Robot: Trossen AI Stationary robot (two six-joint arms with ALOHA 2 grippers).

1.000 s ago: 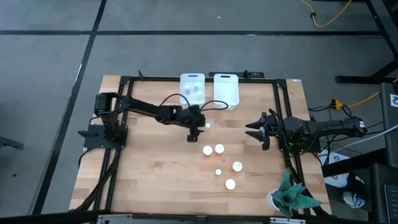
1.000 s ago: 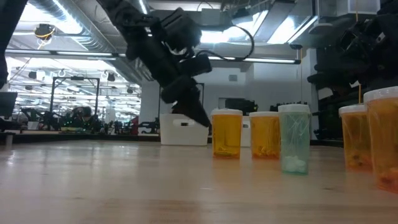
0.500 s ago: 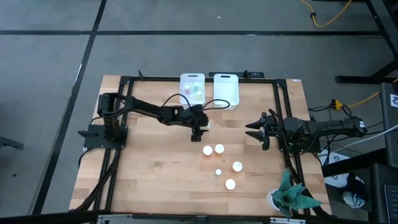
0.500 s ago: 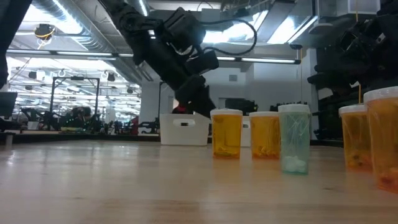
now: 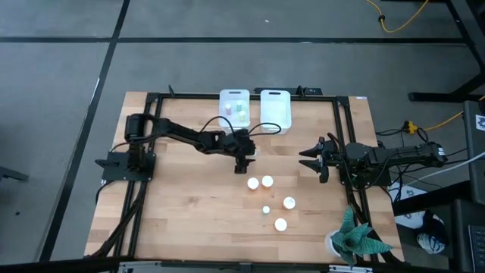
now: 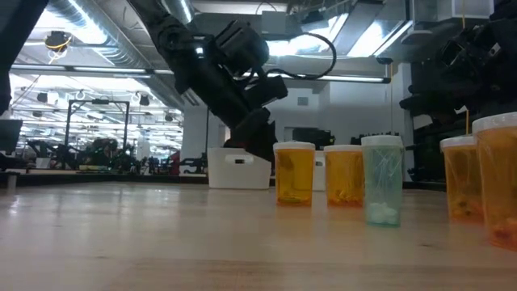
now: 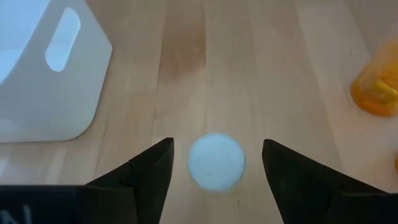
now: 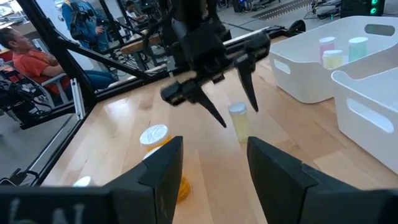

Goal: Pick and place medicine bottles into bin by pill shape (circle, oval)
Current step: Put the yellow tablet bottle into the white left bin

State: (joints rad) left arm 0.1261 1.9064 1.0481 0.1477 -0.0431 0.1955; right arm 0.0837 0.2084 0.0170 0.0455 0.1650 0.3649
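A small pale bottle (image 7: pixel 216 161) with a white cap stands upright on the table (image 5: pixel 182 205), just in front of the two white bins (image 5: pixel 255 111). The left gripper (image 7: pixel 216 163) hangs right over it, fingers spread wide either side, not touching. Five more bottles (image 5: pixel 268 199) stand nearer the table's middle. The right gripper (image 5: pixel 307 160) waits at the right edge, jaws partly apart, empty.

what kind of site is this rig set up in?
Most likely an open robotics lab or workshop. The low view shows exposed ceiling ducts and strip lights over rows of equipment benches. The wooden table sits in a black frame on a grey floor, and a seated person works at another station behind it.
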